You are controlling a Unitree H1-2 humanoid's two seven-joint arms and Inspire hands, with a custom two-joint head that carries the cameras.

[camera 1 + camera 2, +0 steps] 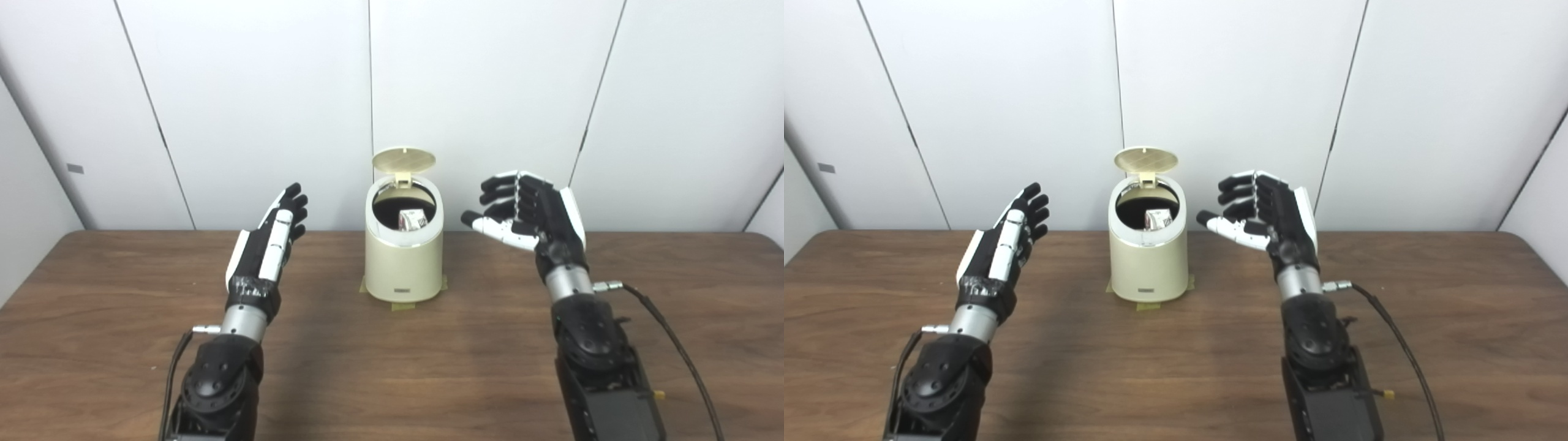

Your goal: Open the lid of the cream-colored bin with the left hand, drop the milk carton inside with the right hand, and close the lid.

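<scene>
**Q:** Nearest the camera, what shows?

**A:** Two black forearms rise from the bottom edge over a dark wooden table (392,367). A cable trails from each wrist.

**Q:** Going left to right, what comes first?

**A:** At left is the left hand (269,245), raised above the table. Its fingers (295,205) are stretched out straight and apart, pointing up and away toward the back wall, and it holds nothing. It sits left of the bin, well apart from it.

**Q:** And in the middle?

**A:** A cream-colored bin (403,260) stands upright near the table's far edge, between the two hands. Strips of tape show at its base. Its round lid (404,159) is tipped up at the back on a hinge, so the mouth is uncovered.

**Q:** Where is the milk carton?

**A:** Inside the bin. Part of the white milk carton (413,219) shows through the dark opening, toward its right side. Neither hand touches it.

**Q:** And on the right?

**A:** On that side is the right hand (530,214), lifted to about the level of the bin's rim. Its fingers are loosely curled and spread, its thumb reaching toward the bin, and it grips nothing. It is near the bin without touching it.
</scene>
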